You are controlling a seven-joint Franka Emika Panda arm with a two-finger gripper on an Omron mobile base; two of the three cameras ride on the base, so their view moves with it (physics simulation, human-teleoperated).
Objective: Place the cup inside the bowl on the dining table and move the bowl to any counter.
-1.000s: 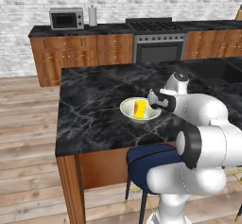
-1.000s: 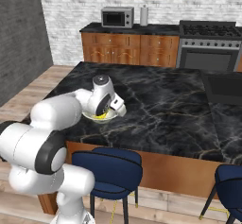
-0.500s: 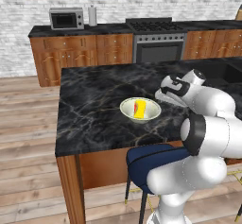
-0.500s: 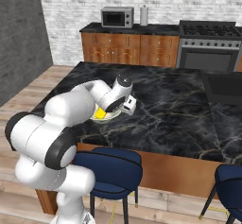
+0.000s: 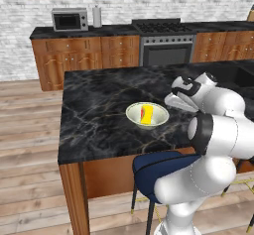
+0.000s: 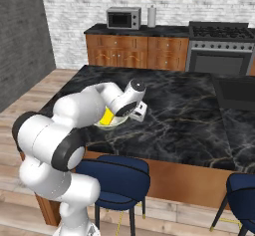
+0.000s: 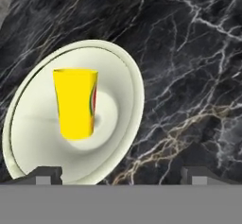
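Hand view: yellow cup [image 7: 75, 103], red-orange patch, lies inside cream bowl [image 7: 124, 72], ahead of empty, spread-jawed gripper [image 7: 121, 175]

Even, shadowless rendered light, soft low-resolution blur, no glare.

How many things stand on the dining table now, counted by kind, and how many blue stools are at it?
Cup: 1, lying in the bowl
Bowl: 1, on the dining table
Blue stools: 2 in the right base view
Total: 4
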